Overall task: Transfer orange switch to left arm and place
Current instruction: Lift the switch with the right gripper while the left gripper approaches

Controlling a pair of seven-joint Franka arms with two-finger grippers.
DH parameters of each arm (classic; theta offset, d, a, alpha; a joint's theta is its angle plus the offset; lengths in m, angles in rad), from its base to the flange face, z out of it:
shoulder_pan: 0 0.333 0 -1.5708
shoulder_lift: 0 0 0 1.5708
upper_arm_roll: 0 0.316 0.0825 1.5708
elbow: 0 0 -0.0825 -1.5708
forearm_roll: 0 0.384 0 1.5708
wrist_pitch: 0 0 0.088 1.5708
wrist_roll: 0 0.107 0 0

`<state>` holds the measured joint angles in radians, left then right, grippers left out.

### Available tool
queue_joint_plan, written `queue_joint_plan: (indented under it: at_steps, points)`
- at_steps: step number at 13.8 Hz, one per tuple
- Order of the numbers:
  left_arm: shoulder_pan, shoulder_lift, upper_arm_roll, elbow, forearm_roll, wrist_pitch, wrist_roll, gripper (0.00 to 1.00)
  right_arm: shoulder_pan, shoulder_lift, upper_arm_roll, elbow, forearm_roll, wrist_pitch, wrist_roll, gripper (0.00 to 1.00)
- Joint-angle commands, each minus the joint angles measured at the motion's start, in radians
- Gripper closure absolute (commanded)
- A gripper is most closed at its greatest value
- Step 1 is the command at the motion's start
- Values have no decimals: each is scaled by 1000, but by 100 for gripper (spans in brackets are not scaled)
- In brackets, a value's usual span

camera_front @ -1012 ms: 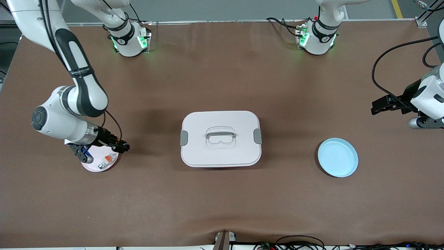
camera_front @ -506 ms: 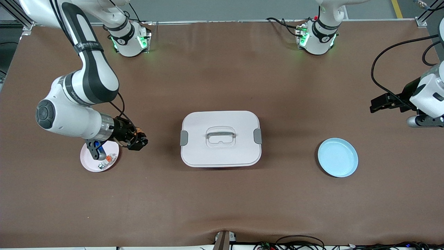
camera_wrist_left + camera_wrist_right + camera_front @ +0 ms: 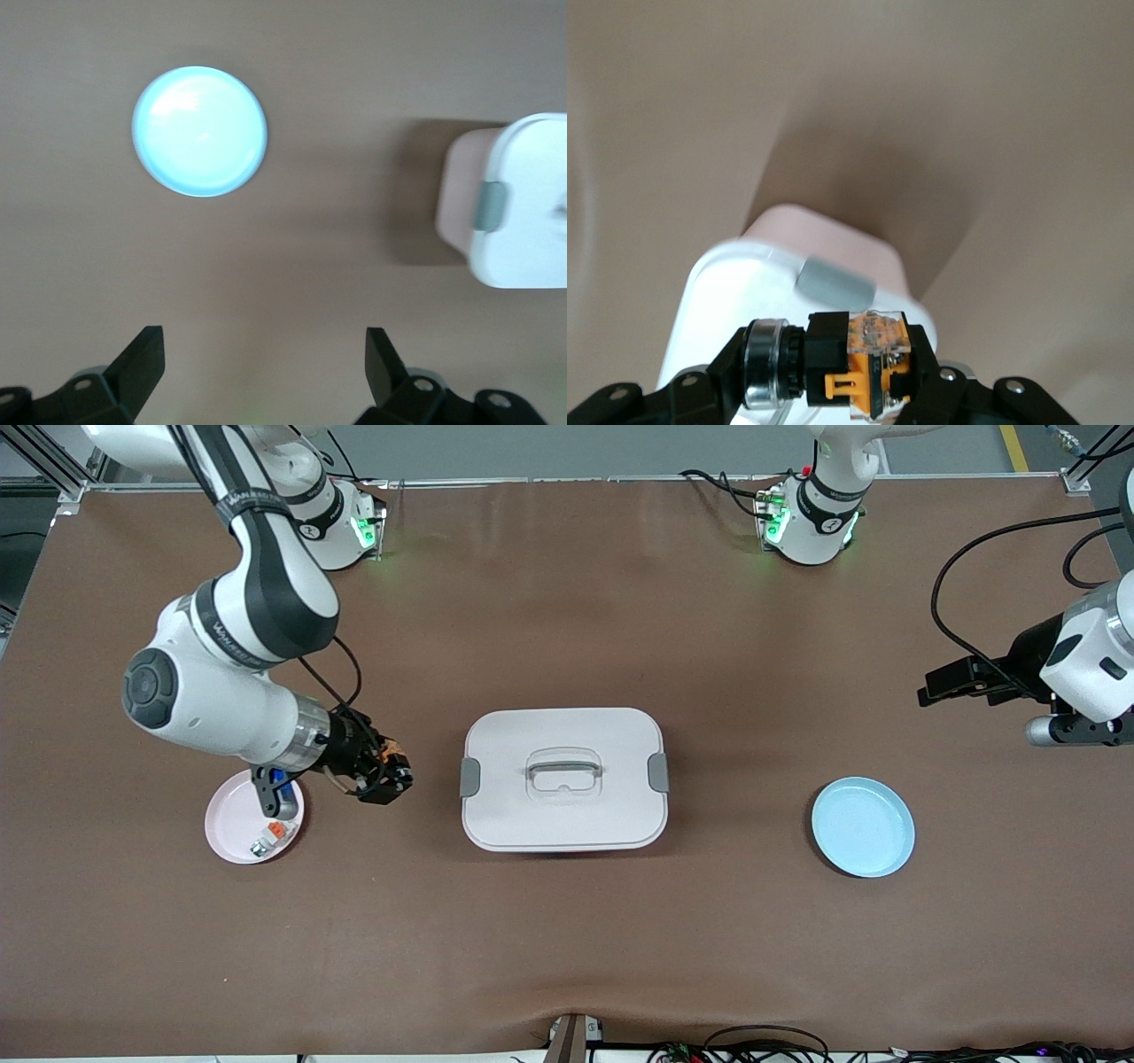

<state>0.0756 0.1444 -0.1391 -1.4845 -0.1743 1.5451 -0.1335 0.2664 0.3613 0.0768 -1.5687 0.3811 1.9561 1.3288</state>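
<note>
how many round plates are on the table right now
2. The pink plate lies toward the right arm's end of the table, partly covered by that arm; the blue plate lies toward the left arm's end. The box sits between them.

The left claw [image 3: 264, 376] is hanging wide open over the bare brown counter [image 3: 310, 257] — a blue plate [image 3: 199, 131] and the white box [image 3: 514, 212] are lying apart from each other.

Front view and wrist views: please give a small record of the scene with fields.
right hand: shut on the orange switch, over the table between pink plate and box
left hand: open, empty, moving in from its own end of the table
blue plate: empty
pink plate: holds small parts
</note>
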Motion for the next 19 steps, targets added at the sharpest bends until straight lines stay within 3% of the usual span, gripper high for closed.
queue_joint_plan:
  at_steps: [1, 4, 7, 15, 19]
  points:
    - [-2, 1, -10, 15, -69, -19, -93, 0, 34, 18, -11, 68, 77, -11, 87, 100]
    - [-16, 10, -27, 15, -152, -17, -217, 0, 74, 22, -11, 107, 85, -11, 188, 100]
    - [-14, 14, -28, 12, -309, -16, -288, 0, 131, 36, -12, 165, 82, -3, 308, 100]
    - [-123, 26, -34, 9, -349, 6, -413, 0, 263, 154, -15, 386, 76, 24, 582, 100]
    - [-200, 35, -36, 7, -349, 90, -394, 0, 309, 200, -15, 409, 78, 115, 661, 100]
